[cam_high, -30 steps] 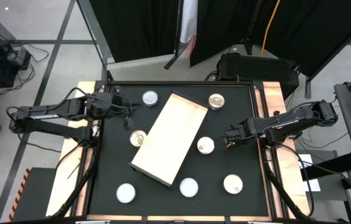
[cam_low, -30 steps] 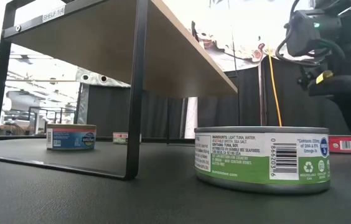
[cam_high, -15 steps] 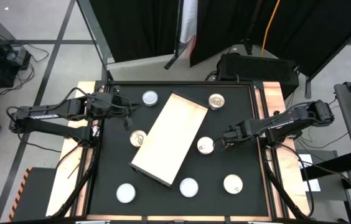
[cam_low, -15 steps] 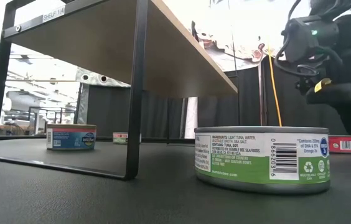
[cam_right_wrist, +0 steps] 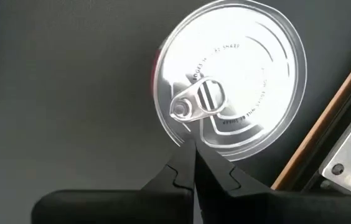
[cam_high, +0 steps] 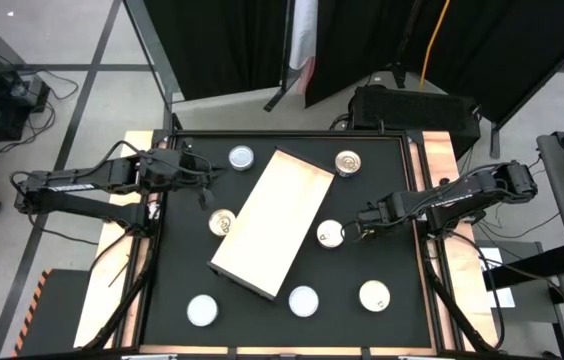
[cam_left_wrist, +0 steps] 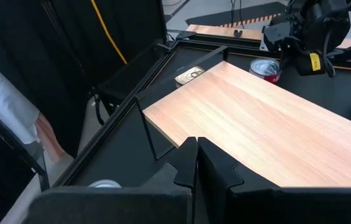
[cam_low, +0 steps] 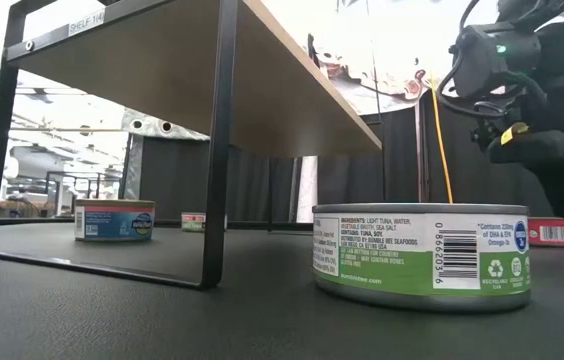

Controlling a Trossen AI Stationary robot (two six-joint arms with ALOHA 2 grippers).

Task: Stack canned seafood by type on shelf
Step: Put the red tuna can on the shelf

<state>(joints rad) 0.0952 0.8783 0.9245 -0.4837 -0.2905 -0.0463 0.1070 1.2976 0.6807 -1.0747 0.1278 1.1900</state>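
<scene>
The shelf, a pale wooden board on black legs, stands slantwise on the middle of the black table. Several round tins lie flat around it. One silver-lidded tin with a pull tab sits by the shelf's right side; its wall is red. My right gripper is shut and points down at that tin's right rim. My left gripper is shut and hovers over the table's far left, aimed at the shelf. A golden-topped tin rests at the far right. My right gripper's shut fingertips come from above, pointing down, at the edge of the tin's lid beside the pull tab. I cannot tell whether they touch the lid. The tin rests flat on the table.
Other tins lie at the far left, by the shelf's left side and along the near edge. A green-labelled tin fills the low view's foreground. A raised frame borders the table.
My right gripper has moved a little toward the table's left, closing on the tin beside the shelf, and has stayed shut and pointing down. The tins and shelf have not moved.
</scene>
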